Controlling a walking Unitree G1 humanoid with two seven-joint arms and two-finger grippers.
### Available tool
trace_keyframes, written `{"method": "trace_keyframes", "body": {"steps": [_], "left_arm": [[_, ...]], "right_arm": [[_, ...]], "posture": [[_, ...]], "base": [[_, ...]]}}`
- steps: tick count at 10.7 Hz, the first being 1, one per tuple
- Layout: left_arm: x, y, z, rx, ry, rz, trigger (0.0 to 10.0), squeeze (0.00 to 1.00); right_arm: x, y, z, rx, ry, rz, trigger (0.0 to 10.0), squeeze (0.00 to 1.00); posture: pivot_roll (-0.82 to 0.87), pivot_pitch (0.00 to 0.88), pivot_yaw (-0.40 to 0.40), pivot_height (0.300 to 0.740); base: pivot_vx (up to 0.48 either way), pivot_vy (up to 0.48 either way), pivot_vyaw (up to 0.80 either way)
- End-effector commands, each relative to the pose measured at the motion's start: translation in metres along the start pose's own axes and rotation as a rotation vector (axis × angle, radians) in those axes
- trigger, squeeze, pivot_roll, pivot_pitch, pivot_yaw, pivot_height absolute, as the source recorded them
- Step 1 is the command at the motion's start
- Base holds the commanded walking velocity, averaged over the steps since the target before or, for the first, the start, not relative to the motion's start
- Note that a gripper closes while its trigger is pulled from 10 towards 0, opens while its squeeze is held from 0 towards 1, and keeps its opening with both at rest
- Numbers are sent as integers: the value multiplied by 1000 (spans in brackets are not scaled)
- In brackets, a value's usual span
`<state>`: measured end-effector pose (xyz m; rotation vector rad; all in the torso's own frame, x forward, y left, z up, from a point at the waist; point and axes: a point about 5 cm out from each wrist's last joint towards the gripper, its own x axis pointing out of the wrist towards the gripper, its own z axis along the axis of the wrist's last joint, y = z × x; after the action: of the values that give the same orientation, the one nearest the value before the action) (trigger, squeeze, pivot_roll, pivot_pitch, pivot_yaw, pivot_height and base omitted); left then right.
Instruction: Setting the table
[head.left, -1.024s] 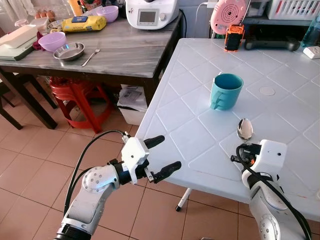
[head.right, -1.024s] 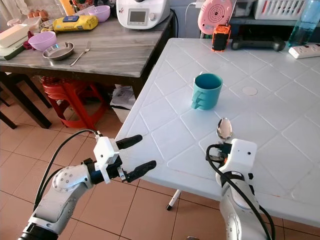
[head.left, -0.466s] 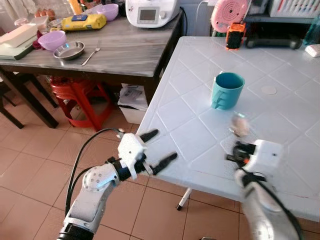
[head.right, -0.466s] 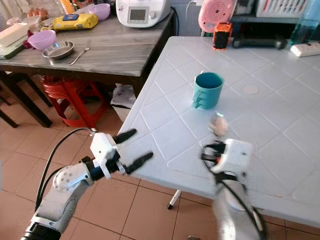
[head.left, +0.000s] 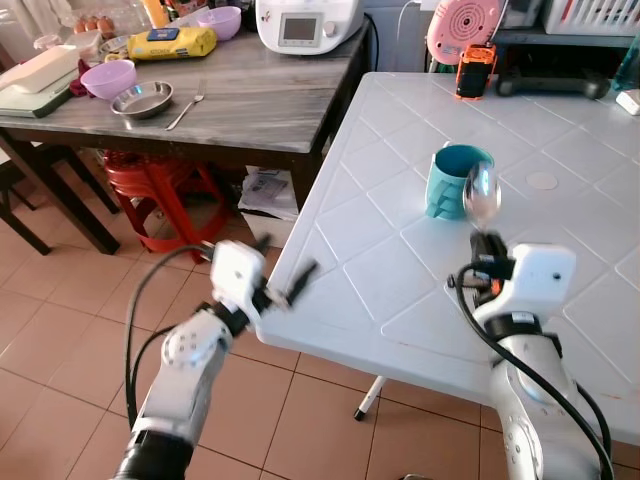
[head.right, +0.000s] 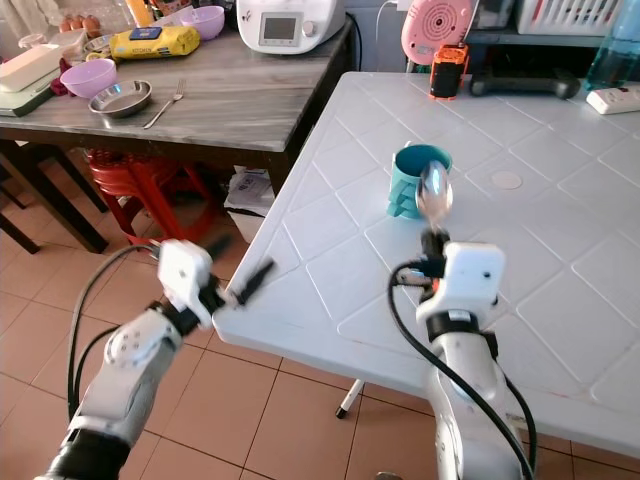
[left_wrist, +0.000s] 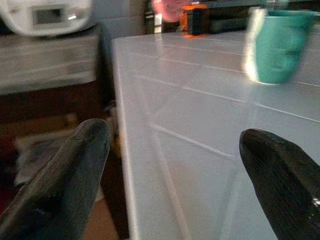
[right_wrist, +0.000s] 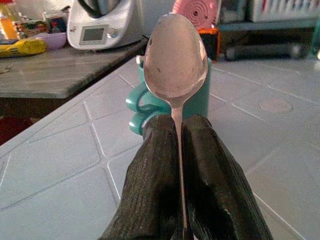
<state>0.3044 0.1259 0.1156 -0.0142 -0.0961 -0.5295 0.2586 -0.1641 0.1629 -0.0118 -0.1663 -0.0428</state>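
Right gripper (right_wrist: 177, 150) fingers clamped on spoon (right_wrist: 175, 55) handle; bowl sticks up past fingertips, upright, above white table (head.left: 400, 260). Teal mug (head.left: 455, 180) just beyond spoon bowl. Left gripper (left_wrist: 170, 170) jaws spread wide at table's near edge, one finger (left_wrist: 65, 175) off table side, nothing between.

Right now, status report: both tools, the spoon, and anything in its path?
Right tool shut on silver metal spoon, bowl up. Left tool open at white table's edge. Teal mug ahead.
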Motion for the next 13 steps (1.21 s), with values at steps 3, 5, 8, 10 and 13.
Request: {"method": "trace_keyframes", "body": {"steps": [3, 5, 8, 10, 13], "left_arm": [[7, 4, -3, -39, 23, 89, 10000, 0], [9, 2, -2, -32, 6, 87, 10000, 0], [10, -3, -3, -35, 4, 77, 10000, 0], [12, -3, -2, -32, 1, 64, 10000, 0], [14, -7, -2, -30, -2, 56, 10000, 0]], "right_arm": [[2, 2, 10, -24, -55, 15, 10000, 0], [5, -1, 11, -33, -63, 6, 10000, 0], [5, 2, 12, -46, -71, 13, 10000, 0], [4, 2, 12, -41, -70, 9, 10000, 0], [1, -1, 10, -42, -66, -3, 10000, 0]], "posture": [[-199, 94, 130, 740], [-202, 88, 123, 740], [-204, 78, 124, 740], [-209, 83, 128, 740], [-211, 87, 136, 740]], "base": [[0, 0, 0], [0, 156, 0], [0, 480, 0], [0, 480, -609], [0, 480, -517]]}}
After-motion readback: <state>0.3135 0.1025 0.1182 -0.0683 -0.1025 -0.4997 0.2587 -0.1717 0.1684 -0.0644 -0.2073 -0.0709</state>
